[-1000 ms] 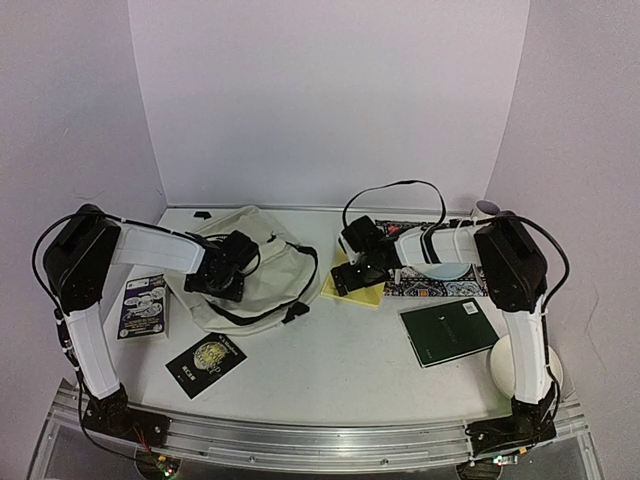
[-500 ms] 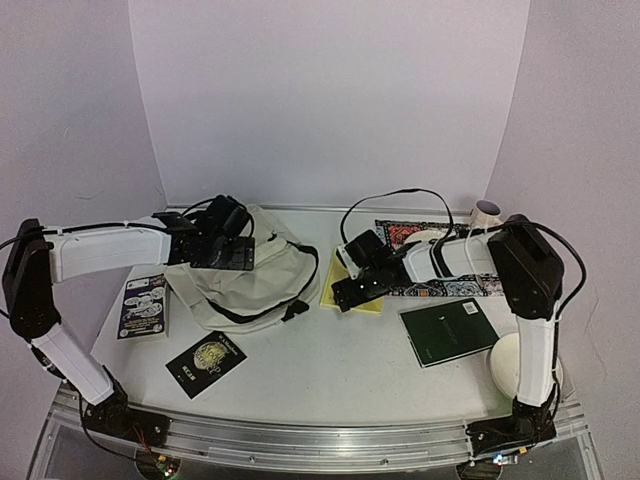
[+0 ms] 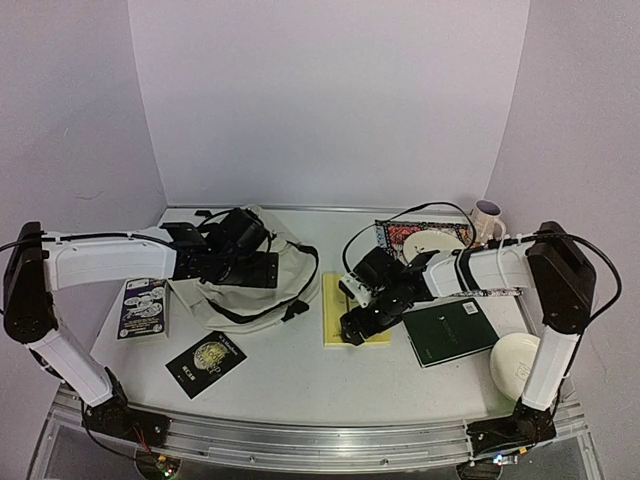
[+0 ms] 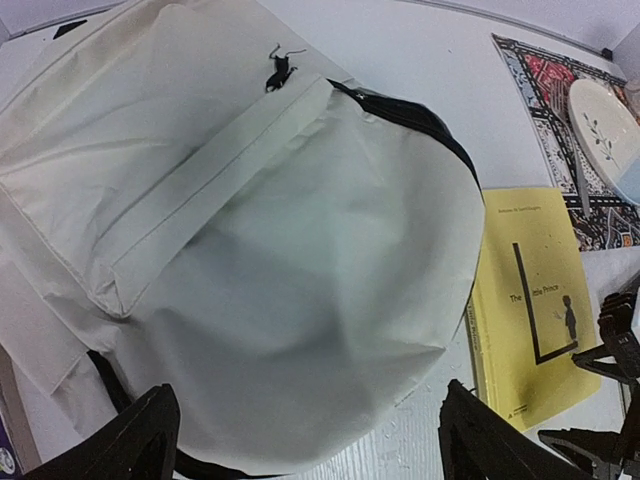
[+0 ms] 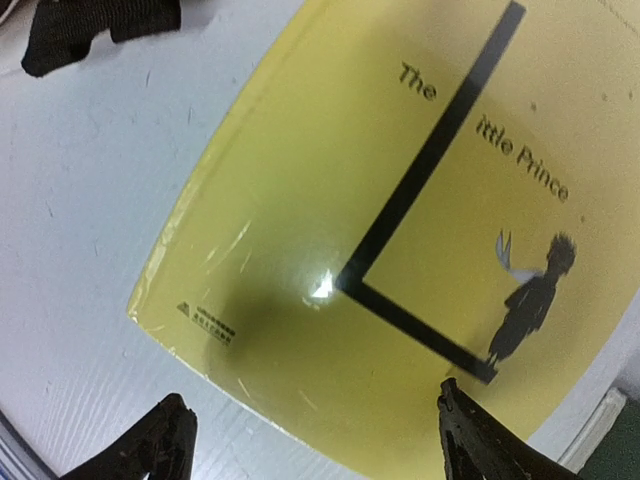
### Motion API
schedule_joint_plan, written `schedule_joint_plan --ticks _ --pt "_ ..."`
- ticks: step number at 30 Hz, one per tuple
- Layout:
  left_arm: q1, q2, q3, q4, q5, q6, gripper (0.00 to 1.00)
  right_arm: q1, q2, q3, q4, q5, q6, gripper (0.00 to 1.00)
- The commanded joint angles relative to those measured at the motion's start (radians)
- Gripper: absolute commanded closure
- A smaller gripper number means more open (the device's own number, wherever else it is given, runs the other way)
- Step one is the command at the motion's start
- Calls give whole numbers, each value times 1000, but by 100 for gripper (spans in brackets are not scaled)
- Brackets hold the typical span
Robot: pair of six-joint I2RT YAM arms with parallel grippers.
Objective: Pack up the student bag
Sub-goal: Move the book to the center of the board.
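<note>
A: The yellow book (image 5: 400, 250) sits nearer the front now than before!
B: Yes — right under the right gripper (image 5: 315, 440), whose fingers stand wide and hold nothing.
A: And the student bag (image 4: 280, 260)?
B: Below the left gripper's (image 4: 310, 440) wide, empty fingers.

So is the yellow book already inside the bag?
No, the yellow book lies outside, right beside the student bag.

Bag (image 3: 292, 268): large, soft, cream fabric, with black zip lines and black straps.
Pose: lying flat and slumped, front pocket facing up, rounded end toward 4 o'clock.
Place: on the counter (image 3: 300, 370), at 10 o'clock from its centre.
</note>
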Motion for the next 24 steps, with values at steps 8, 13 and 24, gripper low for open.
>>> schedule_joint_plan --ticks 8,13,24 --pt "-70 -107 -128 130 110 -164 9 -95 19 202 -190 153 -33 14" --pt "-112 -52 -143 181 145 -203 9 -103 138 289 -192 181 -54 15" --pt "-143 6 -211 343 233 -315 10 -32 209 133 -186 97 -32 18"
